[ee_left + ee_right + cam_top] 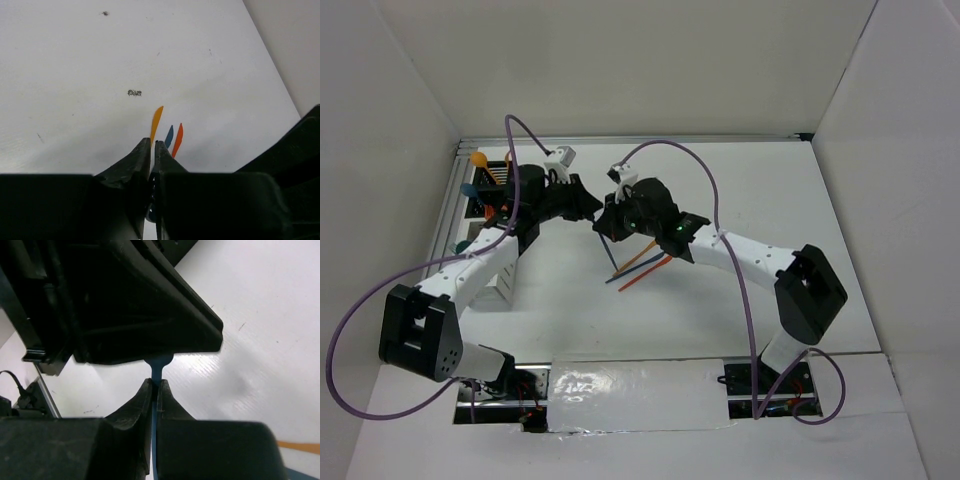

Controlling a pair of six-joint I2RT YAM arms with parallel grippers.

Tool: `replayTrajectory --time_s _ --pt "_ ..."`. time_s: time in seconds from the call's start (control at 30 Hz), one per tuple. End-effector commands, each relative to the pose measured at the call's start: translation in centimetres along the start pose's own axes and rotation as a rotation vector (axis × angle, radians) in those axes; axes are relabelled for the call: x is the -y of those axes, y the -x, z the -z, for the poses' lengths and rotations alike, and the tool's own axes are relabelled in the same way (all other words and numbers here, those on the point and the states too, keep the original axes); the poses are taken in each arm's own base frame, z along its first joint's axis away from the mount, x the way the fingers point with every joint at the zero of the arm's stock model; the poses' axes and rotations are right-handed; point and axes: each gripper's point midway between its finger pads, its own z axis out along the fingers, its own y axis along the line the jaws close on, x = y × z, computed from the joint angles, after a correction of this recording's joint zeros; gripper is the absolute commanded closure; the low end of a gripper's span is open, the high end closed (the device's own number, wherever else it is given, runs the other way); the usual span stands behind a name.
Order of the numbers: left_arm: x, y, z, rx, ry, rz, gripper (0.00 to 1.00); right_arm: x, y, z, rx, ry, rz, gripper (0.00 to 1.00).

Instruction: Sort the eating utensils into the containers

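Right fingers (141, 405) pinch blue utensil (159, 363) between their tips.

White table (800, 200), plain white walls (650, 60), bright even light

Bright, even overhead light; soft shadows; blurry close foregrounds

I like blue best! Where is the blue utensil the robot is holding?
The blue utensil is pinched in the right gripper, mid-table in the top view, right beside the left gripper.
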Motion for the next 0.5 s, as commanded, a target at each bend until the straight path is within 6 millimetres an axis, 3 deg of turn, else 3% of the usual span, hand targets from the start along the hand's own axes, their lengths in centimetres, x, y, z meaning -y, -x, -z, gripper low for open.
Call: replayTrajectory --time_s 0.0,0.07,0.13,0.17,0.23,0.27,0.3,0.33,0.4,0.43,0.47 --pt "1.4 3.4 0.0 0.092 -0.023 -0.075 0.81 -2.2 5.3 1.6 0.129 0.013 0.040 1.00" --pt "1.9 3.9 0.1 0.112 -0.062 -0.142 0.98 -0.8 5.3 1.6 0.116 -0.079 0.009 0.98" --pt "1.0 5.0 0.7 0.136 -0.055 -0.163 1.00 0.0 5.0 1.7 0.095 -0.098 -0.030 0.94" --pt "1.4 4.4 0.7 0.126 -0.077 -0.161 1.00 0.1 5.1 1.9 0.091 -0.092 -0.045 0.91" --pt "-0.7 7.2 2.8 0.217 -0.038 -0.188 1.00 0.9 5.0 2.5 0.075 -0.093 -0.073 0.63" --pt "-2.1 7.5 3.2 0.230 -0.002 -0.199 1.00 0.9 5.1 2.9 0.073 -0.089 -0.078 0.47" --pt "-1.5 7.9 3.6 0.247 -0.007 -0.209 1.00 1.7 5.3 3.6 0.075 -0.108 -0.084 0.26" --pt "-3.9 10.2 5.9 0.308 0.068 -0.241 1.00 1.8 6.1 4.9 0.088 -0.115 -0.085 0.15" --pt "-5.1 12.4 8.5 0.353 0.107 -0.266 1.00 3.1 6.6 6.9 0.103 -0.156 -0.094 0.00" --pt "-4.7 12.8 8.6 0.360 0.093 -0.277 1.00 3.5 6.8 7.0 0.108 -0.165 -0.103 0.00" --pt "-7.5 14.4 11.5 0.399 0.175 -0.282 1.00 4.2 7.1 7.9 0.126 -0.197 -0.106 0.00"
